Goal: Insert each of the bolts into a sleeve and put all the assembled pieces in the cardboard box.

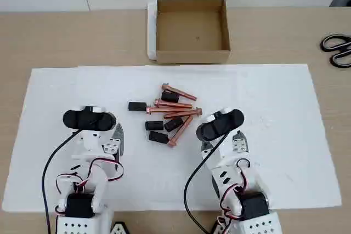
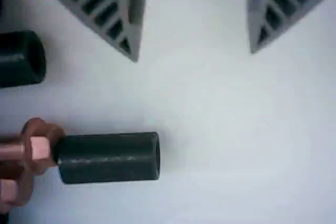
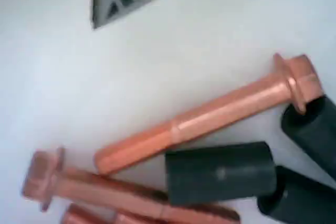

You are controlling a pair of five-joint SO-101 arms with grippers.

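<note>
The table [image 1: 329,135] carries a white sheet [image 1: 274,163] that covers most of it. The cardboard box [image 1: 192,57] stands open and empty at the sheet's far edge, about midway along it. Both arms sit at the near edge. The left gripper [image 2: 194,51] hovers low over the sheet just left of the pile, with its jaws spread wide and nothing between them. The right gripper [image 1: 222,143] hangs at the pile's near right side, and it is open and holding nothing.

We judge the main risk to be the tangle itself. The bolts [image 1: 173,103] and sleeves [image 1: 154,125] lie crossed and touching in the middle of the sheet. A closing gripper could pinch two pieces at once, or nudge a round piece so that it rolls off across the smooth sheet. A bolt gripped near one end may also tip, and would then miss the narrow bore of a sleeve.

The bolts are copper-coloured, long and slim, each with a flanged hex head, and most lie roughly parallel to the sheet's far edge. The sleeves are short black tubes with open ends. One sleeve [image 1: 137,106] lies at the pile's left side, with a bolt head close by its end. None looks assembled yet.
</note>
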